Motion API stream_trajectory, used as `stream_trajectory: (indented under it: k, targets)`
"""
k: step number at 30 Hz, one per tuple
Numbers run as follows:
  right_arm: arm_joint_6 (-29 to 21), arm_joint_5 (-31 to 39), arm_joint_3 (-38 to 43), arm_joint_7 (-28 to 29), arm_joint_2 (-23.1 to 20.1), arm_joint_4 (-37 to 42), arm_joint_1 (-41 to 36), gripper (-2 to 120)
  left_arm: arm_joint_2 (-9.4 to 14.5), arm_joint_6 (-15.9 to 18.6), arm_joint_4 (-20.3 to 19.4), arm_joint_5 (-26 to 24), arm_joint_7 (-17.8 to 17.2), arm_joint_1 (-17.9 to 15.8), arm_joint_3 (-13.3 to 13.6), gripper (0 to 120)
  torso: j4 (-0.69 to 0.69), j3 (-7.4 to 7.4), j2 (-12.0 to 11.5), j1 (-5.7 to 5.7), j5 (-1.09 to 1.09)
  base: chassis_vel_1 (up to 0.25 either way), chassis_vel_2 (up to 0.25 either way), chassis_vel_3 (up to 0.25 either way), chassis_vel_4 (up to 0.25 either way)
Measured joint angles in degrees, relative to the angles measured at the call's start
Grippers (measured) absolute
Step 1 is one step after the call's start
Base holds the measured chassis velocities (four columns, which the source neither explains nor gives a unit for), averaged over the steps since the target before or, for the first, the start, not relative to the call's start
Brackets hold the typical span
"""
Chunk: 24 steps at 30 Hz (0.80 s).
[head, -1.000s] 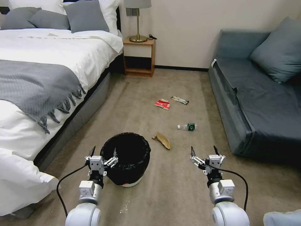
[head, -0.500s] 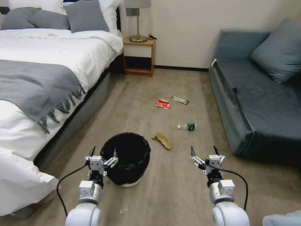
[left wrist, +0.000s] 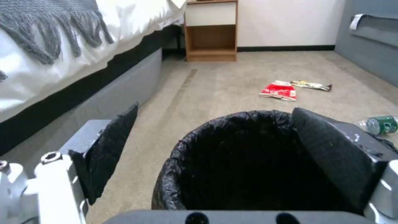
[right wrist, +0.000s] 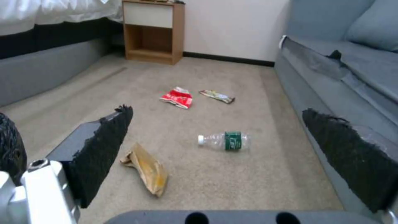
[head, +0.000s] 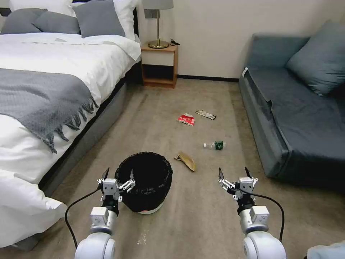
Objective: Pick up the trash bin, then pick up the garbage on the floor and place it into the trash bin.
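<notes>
We see the bin [head: 144, 181] upright on the floor, just fwd and inboard of the L gripper [head: 117, 175], jaws spread astride its near rim; black wrinkly liner, white base. R gripper [head: 234, 173] open, idle, w/ wrapper [head: 186, 160] and bottle [head: 215, 145] ahead.

We see a wooden nightstand [head: 159, 64] against the pale wall [head: 215, 32], a brass lamp [head: 158, 21] on it. Left of it stands the white bed [head: 54, 90]; right, a blue-grey sofa [head: 298, 115]. Beige carpet [head: 201, 216] spreads before it.
</notes>
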Motion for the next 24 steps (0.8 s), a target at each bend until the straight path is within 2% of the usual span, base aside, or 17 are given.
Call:
stream_trajectory:
  k: [21,23,24]
  targets:
    - [0.0,0.0,0.0,0.0,0.0,0.0,0.0,100,0.0,0.1,0.0,0.0,0.0,0.0,0.0,100,0.0,0.0,0.0,0.0,0.0,0.0,0.0,0.0,0.0]
    - [-0.2,0.3,0.1,0.1,-0.1,0.1,0.0,100,0.1,0.5,-0.1,-0.2,-0.4,-0.1,0.0,100,0.0,0.0,0.0,0.0,0.0,0.0,0.0,0.0,0.0]
    - [-1.0,1.2,0.2,0.4,-0.4,0.5,0.0,100,0.4,1.8,-0.4,-0.8,-1.4,-0.6,0.0,100,0.0,0.0,0.0,0.0,0.0,0.0,0.0,0.0,0.0]
